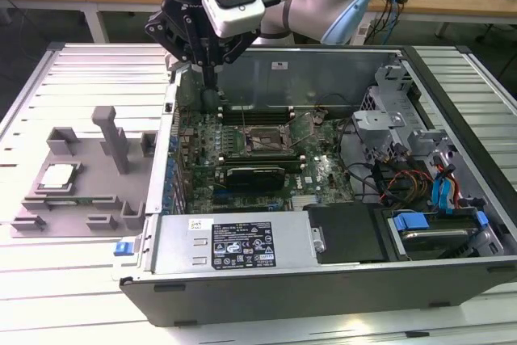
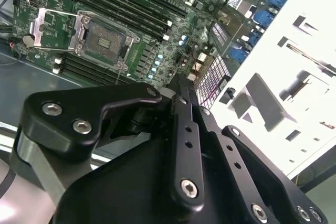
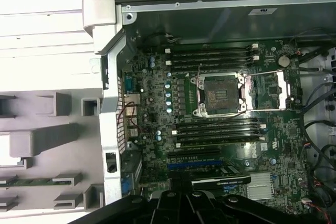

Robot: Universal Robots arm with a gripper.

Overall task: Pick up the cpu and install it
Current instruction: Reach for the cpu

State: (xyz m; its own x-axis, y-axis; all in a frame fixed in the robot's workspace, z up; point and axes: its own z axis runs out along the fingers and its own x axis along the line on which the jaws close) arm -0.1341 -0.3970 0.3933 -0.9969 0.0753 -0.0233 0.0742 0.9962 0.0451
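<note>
The cpu (image 1: 58, 177), a small square chip with a shiny silver top, lies flat in a grey holder (image 1: 81, 175) on the table, at the exterior view's left of the open computer case. The motherboard's socket (image 1: 265, 140) stands open, with its frame swung back, and shows in both wrist views (image 2: 102, 40) (image 3: 219, 90). My gripper (image 1: 210, 90) hangs above the motherboard's far corner on the exterior view's left, just inside the case wall. Its black fingers (image 2: 181, 93) are pressed together, shut on nothing.
The grey holder also carries a green memory stick (image 1: 60, 201) and upright posts (image 1: 109, 135). Inside the case are a graphics card (image 1: 254, 174), drive cages (image 1: 388, 119) with cables, and a power supply (image 1: 234, 240) along the near wall. The case wall (image 1: 166, 151) stands between holder and motherboard.
</note>
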